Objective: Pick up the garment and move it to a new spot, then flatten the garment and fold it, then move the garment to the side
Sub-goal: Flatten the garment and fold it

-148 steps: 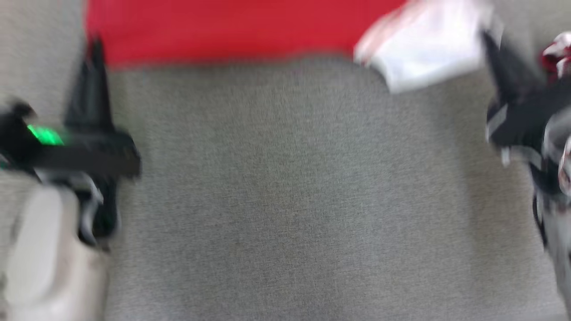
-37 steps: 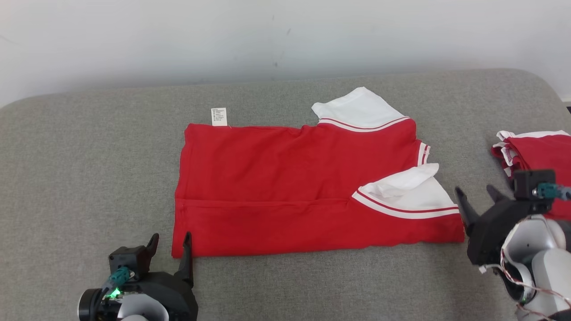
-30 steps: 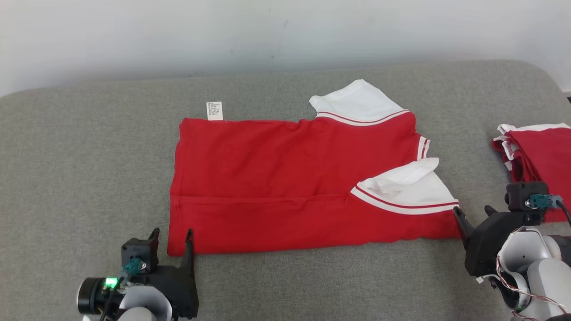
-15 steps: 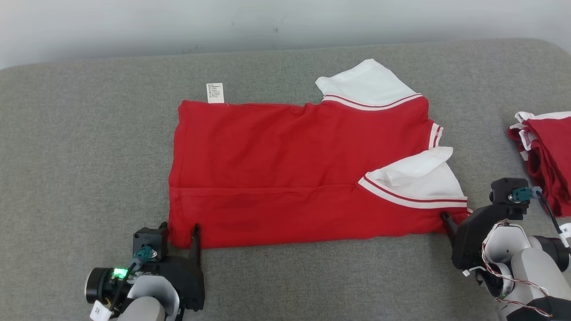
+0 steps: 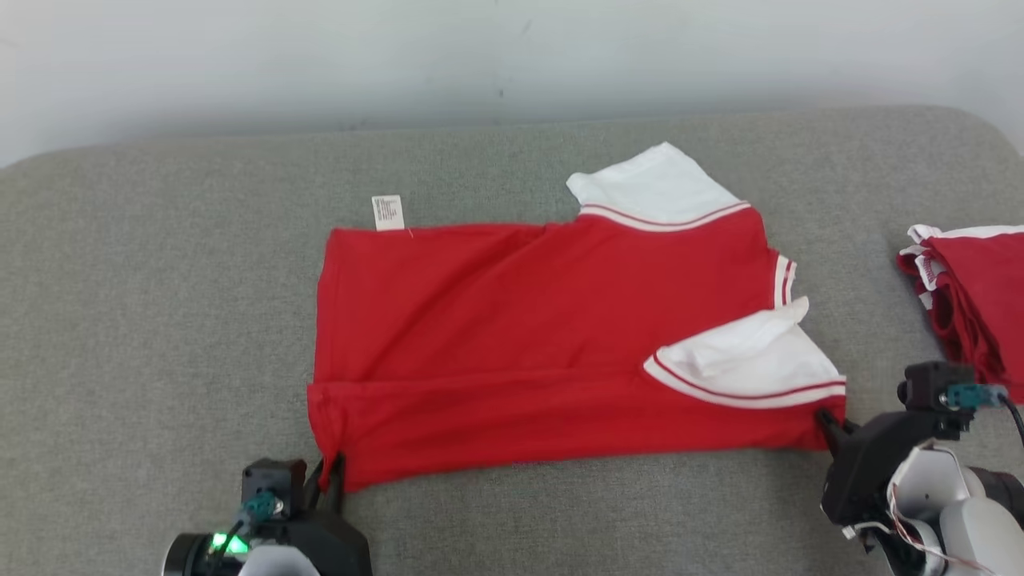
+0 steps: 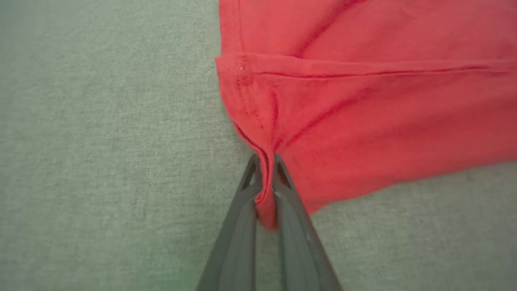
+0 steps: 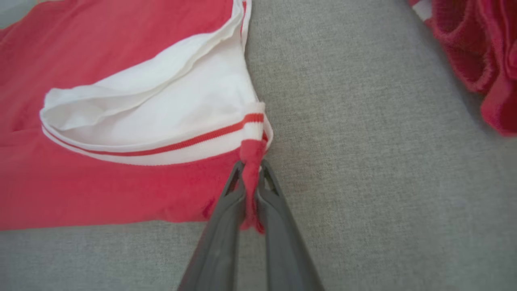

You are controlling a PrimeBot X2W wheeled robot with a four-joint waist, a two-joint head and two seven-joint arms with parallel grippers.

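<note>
A red garment [image 5: 520, 336] with white, red-striped sleeves lies spread on the grey cushion, its near edge folded up in a band. My left gripper [image 5: 330, 474] is shut on the garment's near left corner [image 6: 264, 178], red cloth pinched between the fingers. My right gripper [image 5: 824, 422] is shut on the near right corner [image 7: 251, 178], just below the white sleeve [image 7: 161, 109]. Both corners are drawn up slightly off the cushion.
A second pile of red and white clothing [image 5: 968, 296] lies at the right edge of the cushion [image 5: 160, 320], close to my right arm. A pale wall rises behind the cushion. A white label [image 5: 388, 212] sticks out at the garment's far edge.
Both grippers have closed on the garment's near corners; half a second ago they stood open at the edge. The left corner now puckers upward. The camera has shifted.
</note>
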